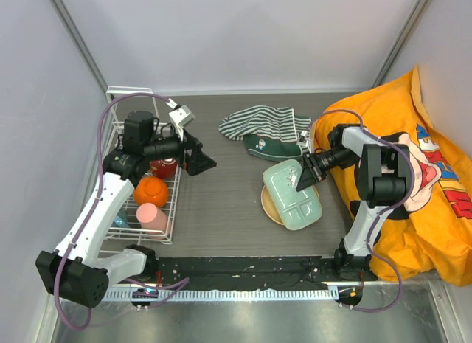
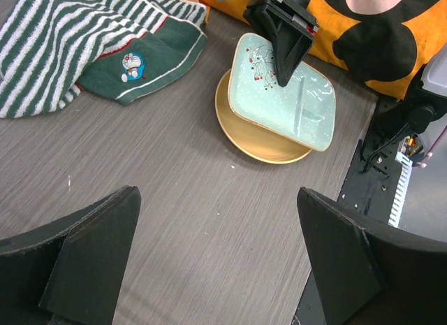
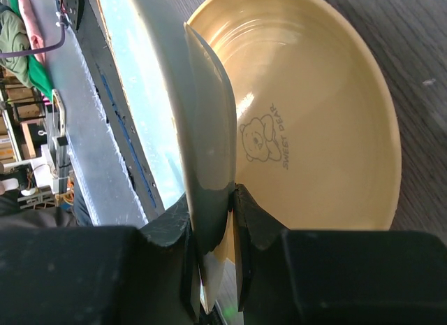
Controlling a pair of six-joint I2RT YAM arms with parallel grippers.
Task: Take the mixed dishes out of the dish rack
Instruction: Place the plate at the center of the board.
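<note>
Right arm [image 1: 371, 168]: jaws narrow, pinching the far rim of the pale green tray [image 1: 296, 201]. Tray leans tilted on the tan plate [image 1: 270, 208], well right of the dish rack [image 1: 118, 116].
Left arm [image 1: 110, 189]: jaws wide, empty, just right of the rack.
Orange bowl [image 1: 150, 190] and pink cup [image 1: 151, 217] sit in the rack. Left arm is nearer, so likely takes them.

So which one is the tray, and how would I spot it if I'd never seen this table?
Find the big orange cloth on the right of the table; just left of it lies a round tan plate. The tray is over that plate, its edge pinched by the right pincer. It alone is pale green and rectangular, with dividers inside.
</note>
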